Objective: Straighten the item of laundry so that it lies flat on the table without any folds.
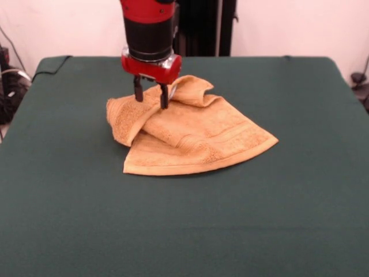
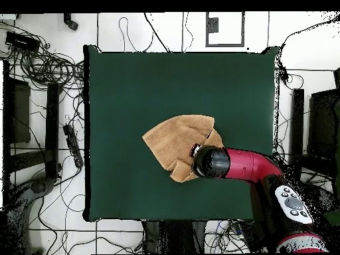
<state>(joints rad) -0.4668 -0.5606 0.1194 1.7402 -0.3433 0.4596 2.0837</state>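
The orange-tan towel (image 1: pixel 190 135) lies crumpled near the middle of the dark green table (image 1: pixel 184 231), with folded layers and a raised fold at its far side. In the overhead view the towel (image 2: pixel 176 141) shows as a fan shape, partly hidden under the arm. My gripper (image 1: pixel 150 100) hangs from the red and black arm over the towel's far left part. Its two dark fingers (image 1: pixel 138 92) stand a little apart, with their tips at the towel's raised fold. The gripper itself is hidden under the arm's end (image 2: pixel 211 162) in the overhead view.
The green cloth stretches wide on all sides of the towel. Cables and dark equipment (image 2: pixel 46 73) lie on the floor around the table. The arm's body (image 2: pixel 265 174) reaches in from the robot's side.
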